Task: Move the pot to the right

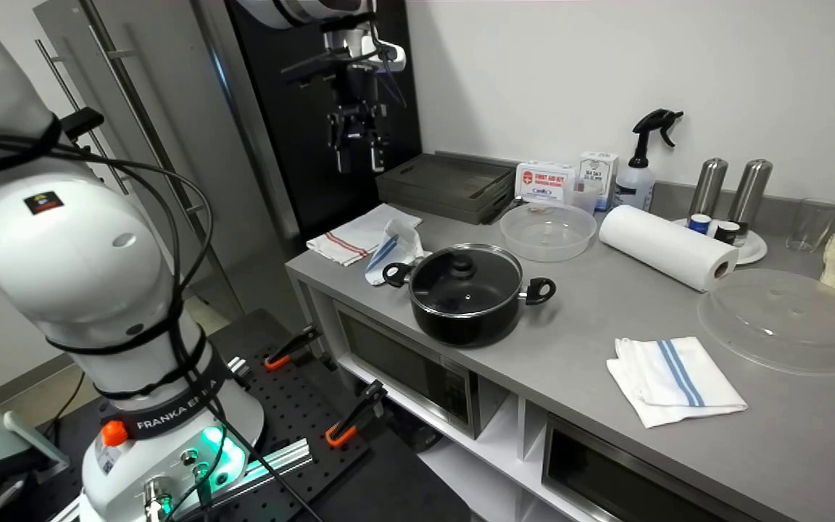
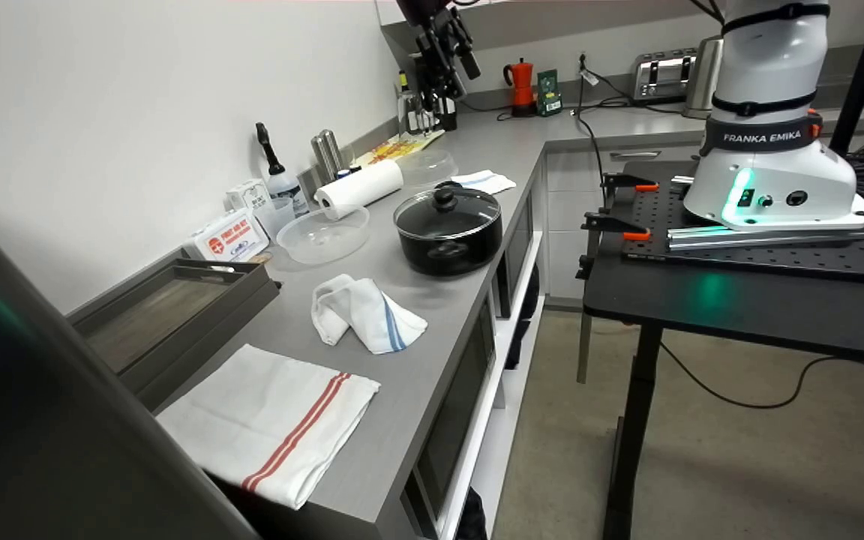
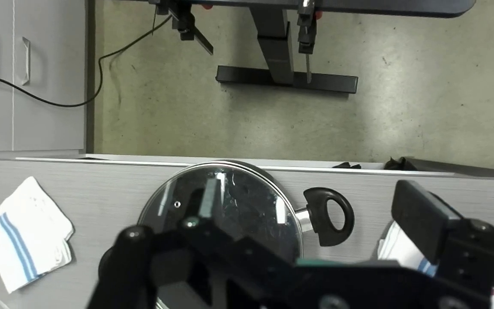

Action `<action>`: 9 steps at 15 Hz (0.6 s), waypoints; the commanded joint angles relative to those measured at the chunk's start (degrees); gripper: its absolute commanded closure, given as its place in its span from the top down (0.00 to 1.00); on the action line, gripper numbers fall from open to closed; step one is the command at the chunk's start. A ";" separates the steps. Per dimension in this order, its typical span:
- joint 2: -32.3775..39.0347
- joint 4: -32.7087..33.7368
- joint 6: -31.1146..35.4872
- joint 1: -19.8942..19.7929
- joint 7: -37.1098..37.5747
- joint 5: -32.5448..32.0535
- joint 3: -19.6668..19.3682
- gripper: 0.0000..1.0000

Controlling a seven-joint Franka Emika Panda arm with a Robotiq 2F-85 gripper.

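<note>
Holds the pincer (image 1: 361,161) spread, high above the tabletop (image 1: 584,312) and well apart from the lidded pot (image 1: 466,301) near 1 crumpled towel (image 2: 369,315).

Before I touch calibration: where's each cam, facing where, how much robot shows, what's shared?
An exterior view: high beside the robot's base, facing down across the counter to the wall; arm and open pincer show.
An exterior view: off the counter end by the red-striped towel, looking lengthwise toward the toaster; base, arm parts, pincer show.
Wrist view: behind the pincer's fingers, looking down at the pot and floor; pincer parts along the bottom.
The exterior views share base, arm, pincer, pot.
</note>
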 commanded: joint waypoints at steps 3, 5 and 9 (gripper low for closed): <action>-1.46 -4.84 7.08 1.38 -9.83 1.85 -2.13 1.00; -0.69 -5.94 10.23 1.43 -12.07 1.79 -2.40 1.00; 1.31 -7.76 16.73 1.58 -15.46 1.41 -2.68 1.00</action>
